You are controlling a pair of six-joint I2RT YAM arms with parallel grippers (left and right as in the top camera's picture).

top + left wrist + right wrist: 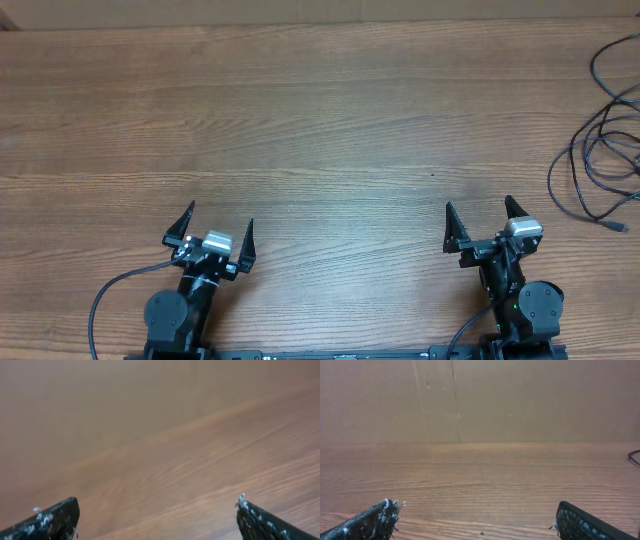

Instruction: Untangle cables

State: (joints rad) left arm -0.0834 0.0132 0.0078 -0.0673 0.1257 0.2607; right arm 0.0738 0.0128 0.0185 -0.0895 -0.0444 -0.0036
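Both near the bases, left moving, right idle: left gripper [212,228] spread wide, right gripper [485,222] likewise, nothing held. Tangled cables [600,150] well ahead and outboard of the right gripper, partly beyond the table [300,120] edge. Best reached rightward, pinching one outer loop only.

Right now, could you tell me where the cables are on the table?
In the overhead view, the cables lie in a loose tangle at the table's far right edge, beyond and right of the open right gripper, untouched.
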